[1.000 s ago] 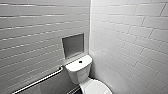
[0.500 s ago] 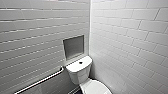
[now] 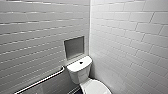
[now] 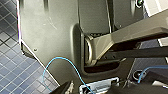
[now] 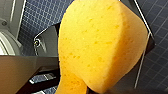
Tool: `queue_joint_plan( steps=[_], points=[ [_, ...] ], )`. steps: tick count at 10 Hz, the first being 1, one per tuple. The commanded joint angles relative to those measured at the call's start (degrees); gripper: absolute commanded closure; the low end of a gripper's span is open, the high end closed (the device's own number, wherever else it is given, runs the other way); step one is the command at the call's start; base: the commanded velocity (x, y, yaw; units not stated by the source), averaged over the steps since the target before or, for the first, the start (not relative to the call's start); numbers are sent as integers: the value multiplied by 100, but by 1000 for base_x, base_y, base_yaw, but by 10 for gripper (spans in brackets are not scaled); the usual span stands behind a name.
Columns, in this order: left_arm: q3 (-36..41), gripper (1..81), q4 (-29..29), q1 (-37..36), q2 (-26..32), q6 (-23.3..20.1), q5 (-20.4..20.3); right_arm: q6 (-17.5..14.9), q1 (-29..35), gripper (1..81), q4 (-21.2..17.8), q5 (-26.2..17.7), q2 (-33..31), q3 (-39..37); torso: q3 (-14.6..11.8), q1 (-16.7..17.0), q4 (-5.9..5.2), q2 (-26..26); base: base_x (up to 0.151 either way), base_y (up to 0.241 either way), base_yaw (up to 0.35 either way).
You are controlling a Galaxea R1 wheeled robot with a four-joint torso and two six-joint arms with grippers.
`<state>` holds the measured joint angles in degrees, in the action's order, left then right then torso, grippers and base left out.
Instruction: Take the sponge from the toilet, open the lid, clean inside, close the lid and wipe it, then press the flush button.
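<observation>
The right tool [image 5: 86, 89] clasps the orange sponge [image 5: 100, 47] above the blue tiled floor [image 5: 160, 62]. Ahead, the white toilet [image 3: 80, 73] stands in a tiled corner, lid [image 3: 96, 88] down.

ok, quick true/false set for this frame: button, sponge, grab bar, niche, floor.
1. The flush button sits on top of the toilet tank. True.
2. The sponge lies on the tank top. False: the tank top carries just the button. The sponge shows close up in the right wrist view, raised above the floor.
3. The grab bar is on the wall to the right of the toilet. False: in the head view it runs along the wall to the toilet's left.
4. A recessed niche is set in the wall above the tank. True.
5. The floor is plain white. False: it is small blue tiles.
</observation>
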<state>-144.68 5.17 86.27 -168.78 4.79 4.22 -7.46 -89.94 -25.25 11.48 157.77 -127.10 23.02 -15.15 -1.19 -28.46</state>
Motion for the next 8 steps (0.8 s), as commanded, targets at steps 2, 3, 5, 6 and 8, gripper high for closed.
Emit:
queue_joint_plan(
  steps=[2, 3, 5, 6, 8],
  points=[
    [-96, 10, -77, -150, -77, 13, 378, -10, 112, 811, 81, -419, 38, -112, -225, 494, 0, 765, 0, 0, 0],
    [-96, 10, -77, -150, -69, 13, 378, -10, 112, 811, 81, -419, 47, -113, -424, 632, 0, 986, 0, 0, 0],
    [-96, 10, -77, -150, -69, 13, 378, -10, 112, 811, 81, -419, 55, -112, -733, 859, 0, 1344, 0, 0, 0],
    [-96, 10, -77, -150, -69, 13, 378, -18, 112, 811, 81, -419, 64, -121, -924, 1005, 0, 1567, 0, 0, 0],
    [-96, 10, -77, -150, -69, 13, 378, -19, 103, 811, 81, -419, 64, -138, -1289, 914, 0, 1414, 0, 0, 0]
  ],
)
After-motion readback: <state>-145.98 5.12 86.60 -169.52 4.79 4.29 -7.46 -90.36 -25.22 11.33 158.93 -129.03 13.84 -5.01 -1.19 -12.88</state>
